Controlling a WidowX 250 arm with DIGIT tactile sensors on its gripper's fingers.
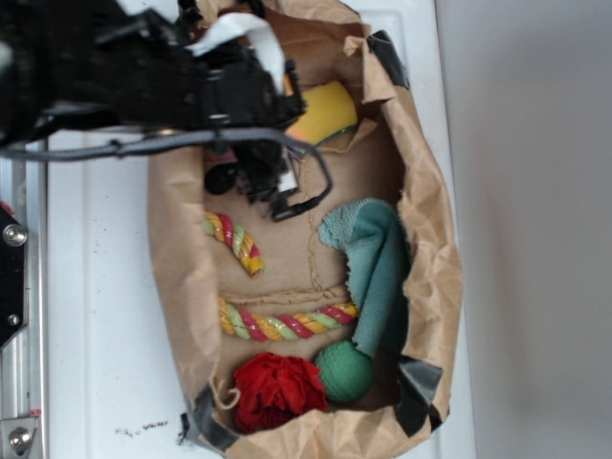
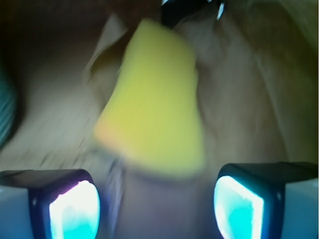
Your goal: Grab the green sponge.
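Sponge ahead of open fingers

Yellow foam sponge with thin green face leans on the brown paper bag's wall, at its far end. My black gripper is spread wide and empty, so it can straddle it. The sponge lies just beyond my fingertips, between them, not touching.

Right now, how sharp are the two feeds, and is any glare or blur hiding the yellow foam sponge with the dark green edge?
Wrist view: motion-blurred throughout; the yellow foam sponge is a soft smear with no visible green layer, and both finger pads glow overexposed cyan-white. Exterior view: mildly soft but readable; the black robot arm covers part of the sponge, and the white surface around the brown paper bag is bright.
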